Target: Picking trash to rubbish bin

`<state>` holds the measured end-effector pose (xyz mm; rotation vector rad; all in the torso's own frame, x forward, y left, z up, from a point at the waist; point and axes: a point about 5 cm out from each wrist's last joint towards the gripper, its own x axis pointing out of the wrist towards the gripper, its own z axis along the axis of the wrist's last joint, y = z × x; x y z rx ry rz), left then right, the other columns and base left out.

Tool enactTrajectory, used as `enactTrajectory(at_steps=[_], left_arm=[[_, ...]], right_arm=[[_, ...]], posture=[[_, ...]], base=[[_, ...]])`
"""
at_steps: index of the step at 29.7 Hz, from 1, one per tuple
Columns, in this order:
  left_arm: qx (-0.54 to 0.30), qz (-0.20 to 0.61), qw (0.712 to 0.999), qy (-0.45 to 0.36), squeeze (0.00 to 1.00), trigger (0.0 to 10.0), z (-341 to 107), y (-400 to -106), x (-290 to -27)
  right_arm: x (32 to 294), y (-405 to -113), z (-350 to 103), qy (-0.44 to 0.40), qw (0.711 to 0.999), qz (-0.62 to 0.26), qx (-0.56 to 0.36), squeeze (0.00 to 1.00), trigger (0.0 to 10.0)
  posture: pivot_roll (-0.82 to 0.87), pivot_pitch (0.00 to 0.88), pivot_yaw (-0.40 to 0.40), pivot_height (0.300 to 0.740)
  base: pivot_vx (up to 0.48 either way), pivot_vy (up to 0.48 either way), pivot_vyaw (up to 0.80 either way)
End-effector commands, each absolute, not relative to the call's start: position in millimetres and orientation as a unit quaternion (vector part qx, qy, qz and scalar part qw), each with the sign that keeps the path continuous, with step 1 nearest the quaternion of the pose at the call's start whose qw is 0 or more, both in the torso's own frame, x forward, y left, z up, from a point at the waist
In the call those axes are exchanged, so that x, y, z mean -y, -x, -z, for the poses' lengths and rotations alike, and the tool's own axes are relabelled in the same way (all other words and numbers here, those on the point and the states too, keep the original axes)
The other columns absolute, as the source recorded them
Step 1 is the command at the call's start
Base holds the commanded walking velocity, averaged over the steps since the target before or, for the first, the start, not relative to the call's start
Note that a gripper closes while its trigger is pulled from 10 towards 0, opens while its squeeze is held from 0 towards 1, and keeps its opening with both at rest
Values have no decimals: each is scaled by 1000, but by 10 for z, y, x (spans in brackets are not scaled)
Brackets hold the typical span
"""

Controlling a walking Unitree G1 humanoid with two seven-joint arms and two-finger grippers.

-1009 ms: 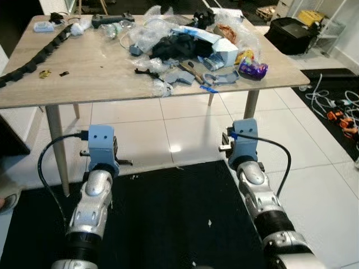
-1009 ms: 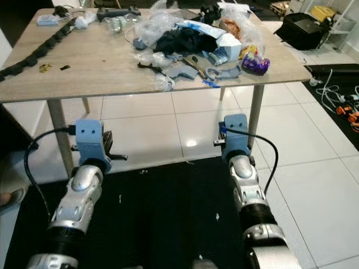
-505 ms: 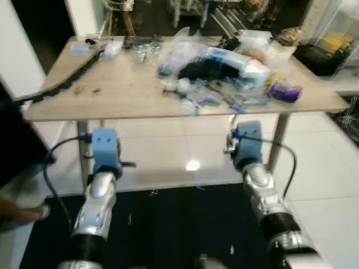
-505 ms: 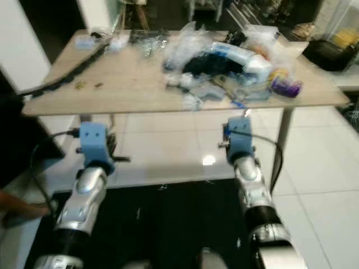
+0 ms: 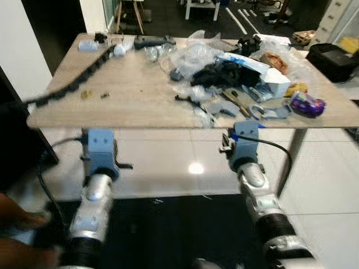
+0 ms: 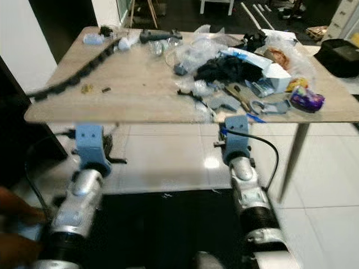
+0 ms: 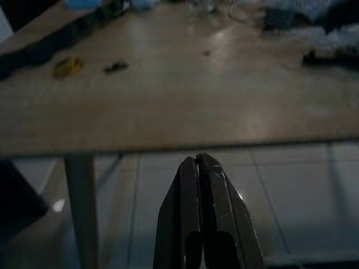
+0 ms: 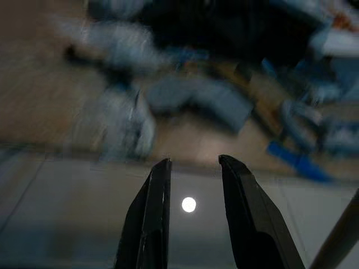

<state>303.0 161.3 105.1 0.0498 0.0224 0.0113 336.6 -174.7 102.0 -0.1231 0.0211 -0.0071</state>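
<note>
While both silver arms reach forward toward its near edge, a pale wooden table [image 5: 140, 95] spans the head views, standing on glossy white floor tiles [image 5: 168, 162] with a black mat [image 5: 179, 230] nearer the robot. The trash pile [image 5: 224, 73], a heap of crumpled clear plastic, dark fabric and cartons, lies toward two o'clock on the tabletop. A black segmented cable chain [image 5: 78, 75] runs from ten o'clock toward the table's left edge. A white and blue carton [image 5: 263, 73] sits within the heap, and a purple wrapper [image 5: 307, 104] lies at three o'clock near the edge. The left gripper [image 7: 197, 162] is held in front of the table edge, fingers pressed together and empty. The right gripper [image 8: 193, 165] points at the heap's near side, fingers apart, holding nothing.
</note>
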Motion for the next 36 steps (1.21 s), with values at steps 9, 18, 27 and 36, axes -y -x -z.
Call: enactTrajectory(at_steps=[9,18,27,36], left_arm=[[5,10,1000,-24,0,10000,-1161,-3035,-1539],[15,37,999,-23,0,10000,-1186,-3001,-1499],[33,58,997,-28,0,10000,-1247,-2980,-1460],[38,69,996,-36,0,10000,-1264,-2963,-1448]], right_arm=[[1770,-3391,-1166,52,998,11,15,0,10000],[1696,-3379,-1235,57,998,-4,30,0,10000],[1662,-3365,-1239,63,997,-14,29,0,10000],[1739,-3383,-1257,63,998,-9,22,1000,10000]], posture=[[-7,38,-44,740],[-3,39,-46,740],[-3,39,-44,740],[-3,37,-48,740]], base=[[350,0,-585],[334,0,0],[0,0,0],[0,0,0]])
